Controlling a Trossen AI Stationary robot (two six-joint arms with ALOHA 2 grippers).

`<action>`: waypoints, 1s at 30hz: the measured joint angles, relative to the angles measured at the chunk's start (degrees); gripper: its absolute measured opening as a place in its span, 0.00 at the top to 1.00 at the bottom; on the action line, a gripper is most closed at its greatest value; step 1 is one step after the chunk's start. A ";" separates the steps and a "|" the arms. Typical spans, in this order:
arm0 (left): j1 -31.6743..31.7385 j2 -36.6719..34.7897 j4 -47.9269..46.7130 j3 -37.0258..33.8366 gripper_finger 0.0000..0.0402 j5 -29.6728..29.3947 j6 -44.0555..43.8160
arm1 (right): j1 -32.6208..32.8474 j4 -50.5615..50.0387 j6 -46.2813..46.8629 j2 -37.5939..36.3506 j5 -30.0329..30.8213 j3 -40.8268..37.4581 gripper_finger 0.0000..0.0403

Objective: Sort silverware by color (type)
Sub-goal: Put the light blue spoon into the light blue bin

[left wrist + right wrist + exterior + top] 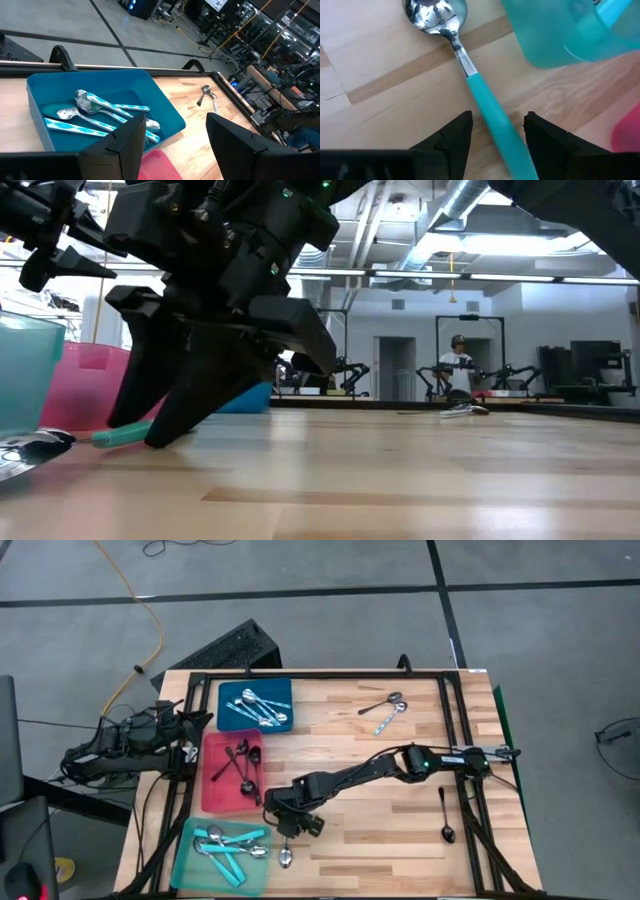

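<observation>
One turquoise-handled spoon (470, 75) lies flat on the table (400, 830) at lower centre of the overhead frame, just beside the teal tray (185, 870). My right jaws (492, 132) straddle its handle, open, gripping nothing, ready to pinch it.

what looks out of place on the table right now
A turquoise-handled spoon lies on bare wood just outside the teal tray, with the open right gripper straddling its handle. Three more spoons lie loose on the right side.
</observation>
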 joint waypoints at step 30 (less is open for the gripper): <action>0.00 0.00 -0.22 0.00 0.52 0.42 0.26 | -0.13 -10.16 24.38 0.01 -0.02 0.02 0.79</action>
